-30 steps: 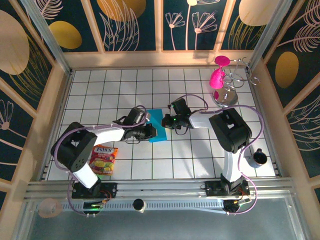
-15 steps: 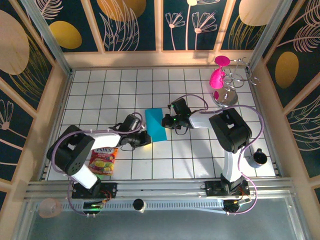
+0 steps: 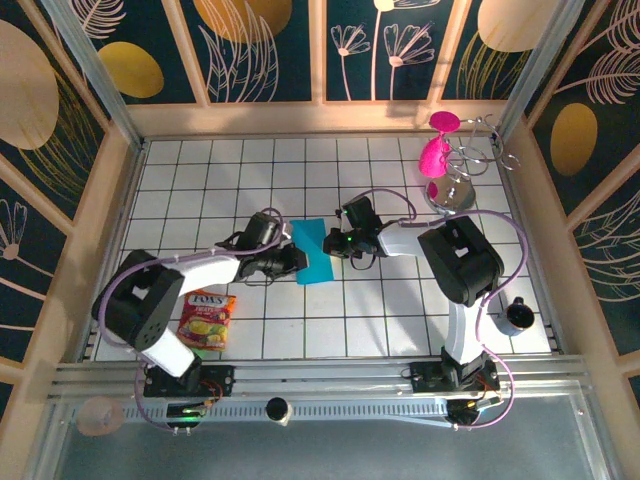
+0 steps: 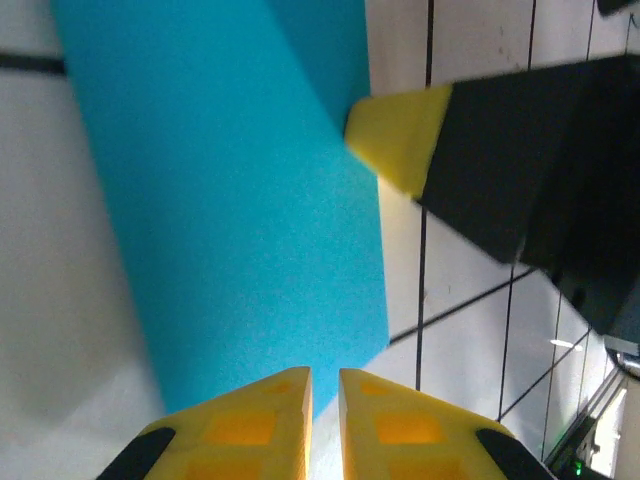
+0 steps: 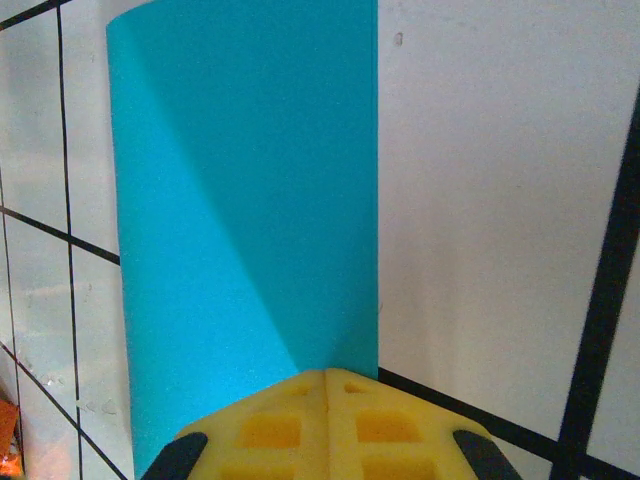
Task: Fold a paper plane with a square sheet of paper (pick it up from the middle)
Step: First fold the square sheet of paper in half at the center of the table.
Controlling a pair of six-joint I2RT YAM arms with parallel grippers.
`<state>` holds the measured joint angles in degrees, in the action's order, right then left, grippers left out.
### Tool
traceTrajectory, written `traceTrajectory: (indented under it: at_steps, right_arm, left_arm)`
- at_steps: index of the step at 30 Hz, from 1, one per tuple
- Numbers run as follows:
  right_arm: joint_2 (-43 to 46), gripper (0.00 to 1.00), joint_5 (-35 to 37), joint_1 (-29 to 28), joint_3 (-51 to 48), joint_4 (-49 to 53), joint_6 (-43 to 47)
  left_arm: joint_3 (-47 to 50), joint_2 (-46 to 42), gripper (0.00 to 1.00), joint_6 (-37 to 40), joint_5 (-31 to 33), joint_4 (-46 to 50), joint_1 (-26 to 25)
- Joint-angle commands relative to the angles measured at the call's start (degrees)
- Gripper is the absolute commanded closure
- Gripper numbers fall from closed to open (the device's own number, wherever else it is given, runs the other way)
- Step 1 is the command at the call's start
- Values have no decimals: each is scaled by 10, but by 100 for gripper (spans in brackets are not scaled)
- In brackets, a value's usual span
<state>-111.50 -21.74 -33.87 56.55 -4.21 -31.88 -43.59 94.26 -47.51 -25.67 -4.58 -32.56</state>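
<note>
The square sheet of paper [image 3: 313, 252] is turquoise and lies as a folded strip on the white grid tiles at the table's middle. In the left wrist view the paper [image 4: 240, 200] runs away from my left gripper [image 4: 325, 380], whose yellow fingers stand a narrow slit apart at its near corner with nothing between them. From above, the left gripper [image 3: 296, 262] is at the paper's left edge. My right gripper [image 3: 330, 243] is at the right edge, shut. Its joined tips [image 5: 327, 375] rest on the paper's [image 5: 240, 200] near edge, and one yellow tip [image 4: 395, 140] touches the edge.
A red-and-yellow snack packet [image 3: 207, 318] lies near the left arm's base. A pink goblet hangs on a wire rack [image 3: 455, 190] at the back right. A dark cup [image 3: 518, 315] stands at the right edge. Wooden walls surround the tiled floor.
The left gripper drew back toward the near left, then returned to the paper's left edge, its fingers parting slightly. The paper shifted a little. The right gripper stayed put.
</note>
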Motion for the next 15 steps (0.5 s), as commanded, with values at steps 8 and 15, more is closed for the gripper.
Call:
traceTrajectory:
  at_steps: [8, 15]
  right_arm:
    - [-95, 100, 194, 17, -68, 201, 7]
    - [-102, 100, 196, 20, -69, 201, 10]
  left_arm:
    - [-37, 86, 85, 46, -6, 77, 1]
    - [-13, 76, 86, 133, 32, 195, 1]
